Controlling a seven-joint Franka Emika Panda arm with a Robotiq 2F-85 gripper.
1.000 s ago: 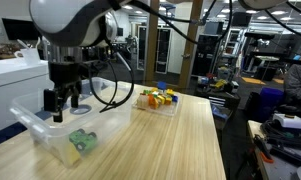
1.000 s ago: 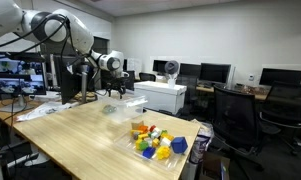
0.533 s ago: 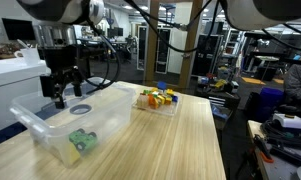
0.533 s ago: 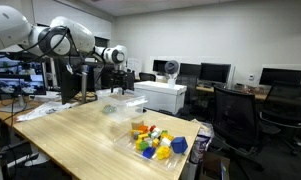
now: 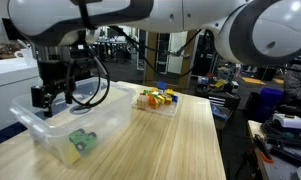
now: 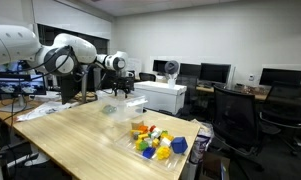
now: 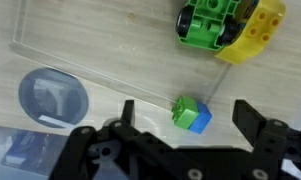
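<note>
Directly beneath the wrist camera, the hand (image 7: pixel 180 150) stands wide open with nothing between its fingers (image 7: pixel 252 118), hovering over the clear bin (image 7: pixel 50 55). Nearest to it lies a small green-and-blue block (image 7: pixel 190 113) on the bin's floor, loose and apart from everything else. Farther off are a green toy vehicle (image 7: pixel 210 22) resting against a yellow piece (image 7: pixel 260 30), and a round grey lid (image 7: pixel 53 103) to the side. Taking the block well would, I judge, call for centring the jaws over it and descending straight, keeping the fingers off the bin wall.

Only the wrist view shows the block; in an exterior view the bin (image 5: pixel 60 125) reveals just the green vehicle (image 5: pixel 82 141), with the hand (image 5: pixel 52 97) above its far end. In both exterior views a second tray of coloured blocks (image 5: pixel 158 99) sits farther along the bench (image 5: pixel 180 145), which the wrist view misses entirely.
</note>
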